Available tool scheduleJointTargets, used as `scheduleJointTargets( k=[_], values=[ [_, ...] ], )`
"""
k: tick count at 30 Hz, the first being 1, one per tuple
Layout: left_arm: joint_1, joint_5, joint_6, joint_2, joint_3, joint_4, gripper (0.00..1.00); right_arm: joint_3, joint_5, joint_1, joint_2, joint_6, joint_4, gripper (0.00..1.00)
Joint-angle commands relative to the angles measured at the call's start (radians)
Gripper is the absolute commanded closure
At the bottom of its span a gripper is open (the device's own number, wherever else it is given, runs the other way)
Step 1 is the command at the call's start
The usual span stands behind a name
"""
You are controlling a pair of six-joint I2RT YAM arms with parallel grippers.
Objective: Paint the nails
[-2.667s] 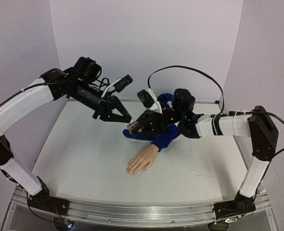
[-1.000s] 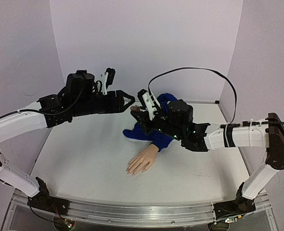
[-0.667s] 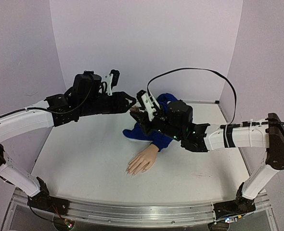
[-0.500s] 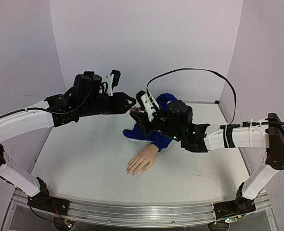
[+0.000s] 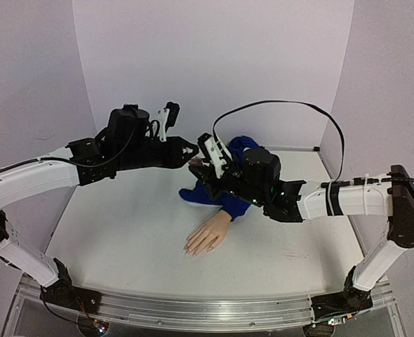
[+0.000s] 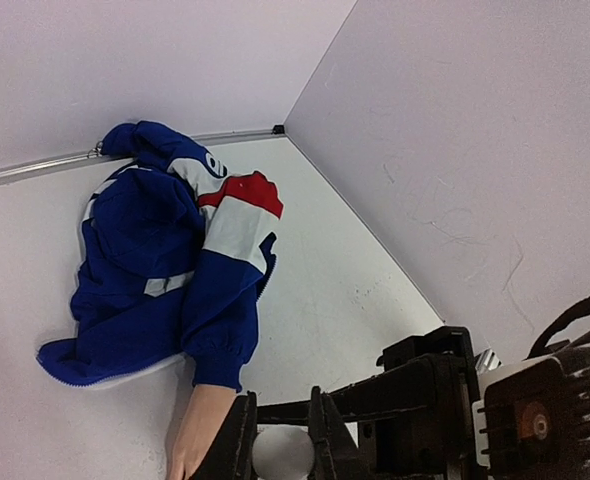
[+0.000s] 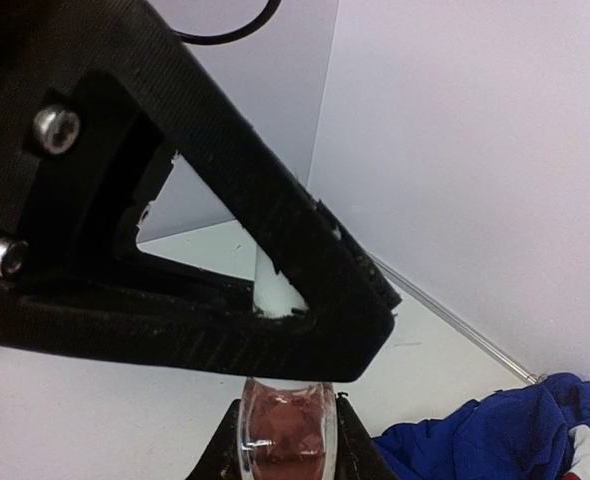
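The beige mannequin hand [image 5: 208, 234] lies palm down on the table, its nails [image 5: 191, 249] at the near-left tips. Its blue sleeve [image 5: 228, 196] runs back to a blue jacket. Above the jacket, my right gripper [image 5: 203, 168] is shut on the small pinkish polish bottle [image 7: 283, 432] and holds it in the air. My left gripper [image 5: 191, 156] is shut on the bottle's white cap [image 6: 282, 452], which also shows in the right wrist view [image 7: 275, 285] through the left finger's frame. The nails are out of both wrist views.
The blue, white and red jacket [image 6: 175, 260] lies bunched at the back middle of the table, near the rear wall. Walls enclose the table on the left, back and right. A black cable [image 5: 284, 109] loops above the right arm.
The right gripper has turned the bottle and raised it a little. The left arm has swung round and its gripper has moved right onto the white cap.
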Motion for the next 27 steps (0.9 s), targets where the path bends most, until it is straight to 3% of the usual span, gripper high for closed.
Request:
scheduleJointTargets(
  k=[1, 4, 7, 12, 15, 18, 24, 27],
  values=[
    [-0.012, 0.175, 0.106, -0.007, -0.017, 0.047, 1.0, 0.086, -0.153, -0.005, -0.067, 0.047, 0.047, 1.0],
    [-0.009, 0.333, 0.204, -0.024, -0.041, 0.048, 1.0, 0.074, -0.516, -0.103, -0.113, 0.169, 0.064, 1.0],
    [0.006, 0.575, 0.274, -0.053, -0.074, 0.063, 1.0, 0.063, -0.901, -0.179, -0.142, 0.314, 0.194, 1.0],
    [0.015, 0.925, 0.325, -0.054, -0.086, 0.076, 1.0, 0.111, -1.235, -0.186, -0.153, 0.539, 0.395, 1.0],
    [0.021, 1.099, 0.322, -0.022, -0.066, 0.075, 1.0, 0.115, -1.296, -0.187, -0.159, 0.606, 0.452, 1.0],
    [0.021, 1.156, 0.319, -0.006, -0.056, 0.075, 1.0, 0.1, -1.299, -0.186, -0.171, 0.606, 0.452, 1.0],
    [0.036, 1.064, 0.339, -0.049, -0.057, 0.072, 1.0, 0.042, -1.23, -0.188, -0.192, 0.556, 0.43, 1.0],
    [0.047, 0.967, 0.343, -0.092, -0.063, 0.064, 0.88, 0.014, -1.139, -0.193, -0.22, 0.435, 0.296, 1.0]
  ],
)
